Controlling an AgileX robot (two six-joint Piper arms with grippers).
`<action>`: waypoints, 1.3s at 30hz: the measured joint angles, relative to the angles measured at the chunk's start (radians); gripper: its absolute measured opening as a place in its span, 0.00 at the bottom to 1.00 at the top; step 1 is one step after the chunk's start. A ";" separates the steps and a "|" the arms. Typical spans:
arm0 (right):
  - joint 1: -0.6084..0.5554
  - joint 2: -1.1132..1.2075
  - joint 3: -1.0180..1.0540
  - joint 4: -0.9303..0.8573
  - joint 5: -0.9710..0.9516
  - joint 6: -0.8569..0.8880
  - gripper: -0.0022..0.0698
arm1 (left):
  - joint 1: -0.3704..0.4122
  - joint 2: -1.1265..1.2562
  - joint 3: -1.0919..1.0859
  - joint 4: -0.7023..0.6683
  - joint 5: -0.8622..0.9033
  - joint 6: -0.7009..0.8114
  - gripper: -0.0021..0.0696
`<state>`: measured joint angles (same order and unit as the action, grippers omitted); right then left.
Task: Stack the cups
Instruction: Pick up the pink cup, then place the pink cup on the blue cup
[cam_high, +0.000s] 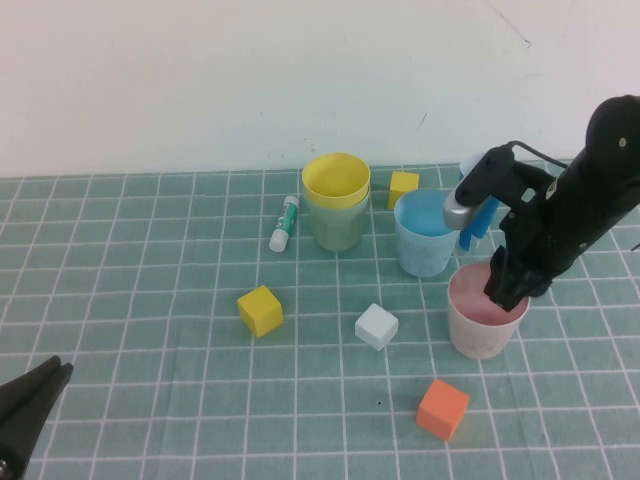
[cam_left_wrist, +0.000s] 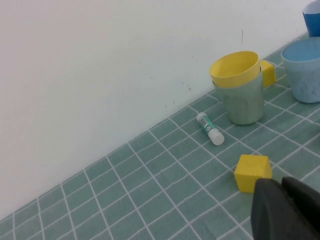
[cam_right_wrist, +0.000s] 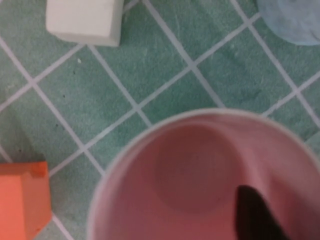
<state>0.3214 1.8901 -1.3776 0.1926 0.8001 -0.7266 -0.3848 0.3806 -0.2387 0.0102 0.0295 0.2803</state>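
Observation:
The yellow cup (cam_high: 336, 178) sits nested in the pale green cup (cam_high: 337, 225) at the back middle. The light blue cup (cam_high: 427, 235) stands to their right. The pink cup (cam_high: 475, 325) stands upright on the mat in front of it. My right gripper (cam_high: 505, 295) is at the pink cup's far right rim, closing on the wall, with one finger (cam_right_wrist: 257, 215) inside the cup (cam_right_wrist: 190, 170). My left gripper (cam_high: 60, 372) is shut and empty at the near left corner; in the left wrist view (cam_left_wrist: 282, 182) it is near a yellow cube (cam_left_wrist: 252, 172).
A glue stick (cam_high: 284, 223) lies left of the green cup. Yellow cubes (cam_high: 260, 310) (cam_high: 403, 187), a white cube (cam_high: 376, 326) and an orange cube (cam_high: 443, 408) lie about the mat. A blue cup (cam_high: 488, 215) stands behind my right arm. The wall is close behind.

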 joint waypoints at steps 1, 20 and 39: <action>0.000 0.000 -0.006 0.000 0.000 0.000 0.24 | 0.000 0.000 0.000 0.000 0.000 0.000 0.03; 0.008 0.037 -0.508 0.123 0.071 -0.048 0.06 | 0.000 0.000 0.000 0.000 -0.004 0.000 0.03; 0.008 0.163 -0.525 0.069 0.066 -0.054 0.17 | 0.000 0.000 0.000 0.000 -0.016 -0.001 0.03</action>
<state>0.3291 2.0529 -1.9026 0.2621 0.8660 -0.7803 -0.3848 0.3806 -0.2387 0.0102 0.0137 0.2797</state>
